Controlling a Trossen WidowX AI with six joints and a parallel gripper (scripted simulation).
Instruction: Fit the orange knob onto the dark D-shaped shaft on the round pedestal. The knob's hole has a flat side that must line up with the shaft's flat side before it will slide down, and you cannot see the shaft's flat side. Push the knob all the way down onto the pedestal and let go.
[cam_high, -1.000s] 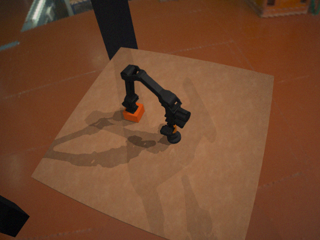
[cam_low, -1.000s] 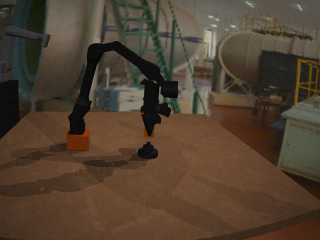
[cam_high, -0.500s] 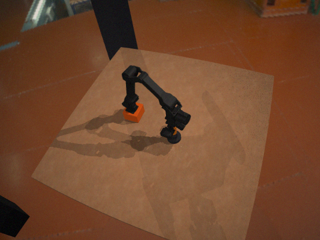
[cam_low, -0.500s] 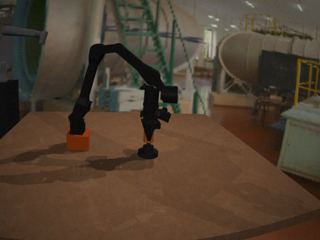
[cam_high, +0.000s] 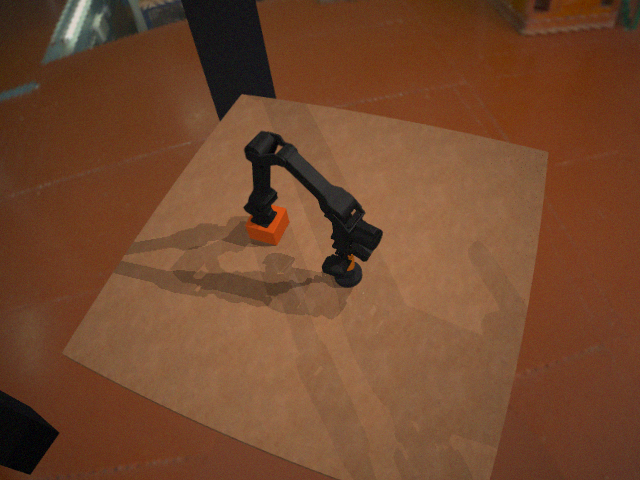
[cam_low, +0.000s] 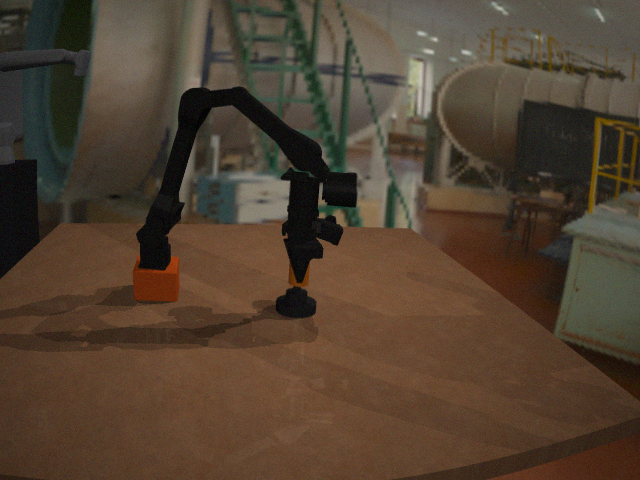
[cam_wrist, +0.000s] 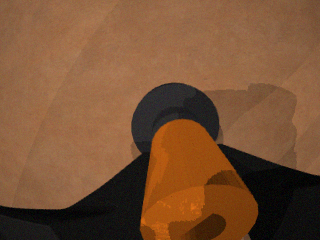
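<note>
The orange knob (cam_high: 351, 264) (cam_low: 306, 277) (cam_wrist: 182, 160) is upright between the fingers of my gripper (cam_high: 344, 264) (cam_low: 299, 273), which is shut on it. The wrist view shows a dark slot-like mark on its upper face. The dark round pedestal (cam_high: 348, 282) (cam_low: 296, 308) (cam_wrist: 149, 110) stands on the table under the knob. In the exterior view the knob's lower end is about level with the shaft's top, with a small gap above the pedestal's raised step. The shaft is mostly hidden, so I cannot tell whether its tip is inside the hole, nor see its flat side.
The arm's orange base block (cam_high: 267, 231) (cam_low: 156, 283) stands to the left of the pedestal in the top and exterior views. The brown table top (cam_high: 206, 361) (cam_low: 206, 403) carries the arm's shadows. Dark posts stand beyond its edges.
</note>
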